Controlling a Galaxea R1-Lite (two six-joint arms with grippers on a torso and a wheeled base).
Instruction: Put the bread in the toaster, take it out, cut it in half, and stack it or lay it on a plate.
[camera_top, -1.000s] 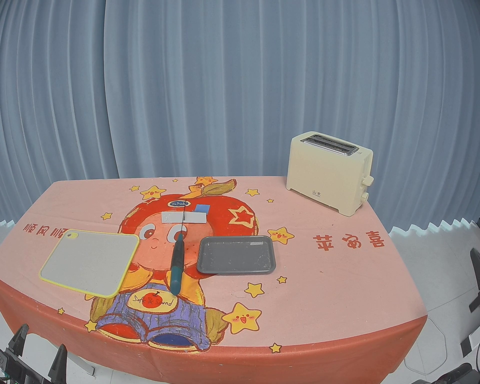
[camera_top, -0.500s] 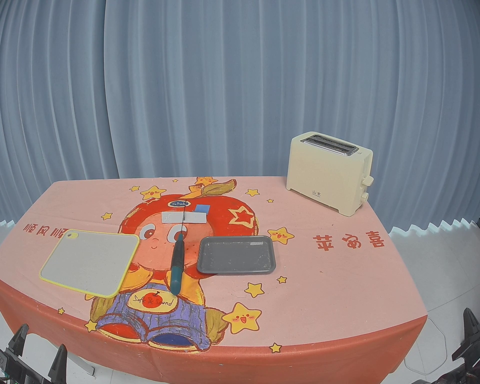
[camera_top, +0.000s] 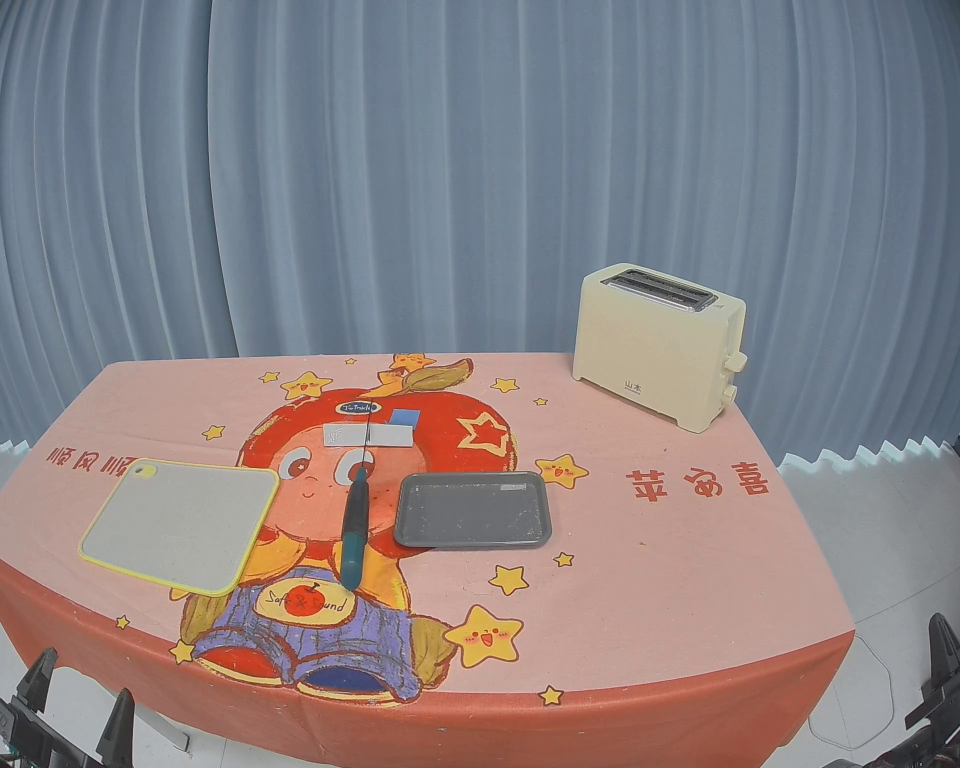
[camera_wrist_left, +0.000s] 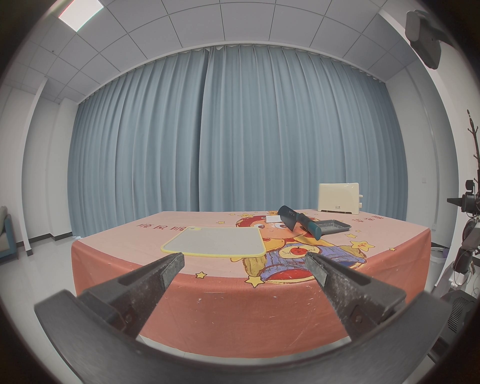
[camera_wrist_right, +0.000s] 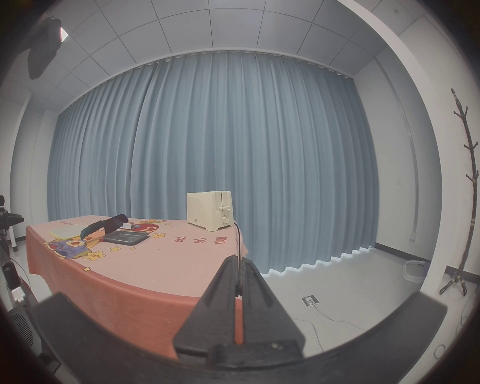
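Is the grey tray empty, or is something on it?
Empty. The grey tray shows its bare floor from rim to rim in the head view.

Matte black left gripper (camera_wrist_left: 245, 261): two long tapering wedge fingers (camera_wrist_left: 142, 292), inner faces scuffed, grey-speckled, small screw near each base, broad curved black mount. Matte black right gripper (camera_wrist_right: 239, 262): same wedge fingers, curved mount.

I see a pink cartoon-print tablecloth (camera_top: 660, 600) on the table, a blue-grey curtain (camera_top: 450, 170) behind it, and a branch-shaped coat stand (camera_wrist_right: 472, 210) by the wall.
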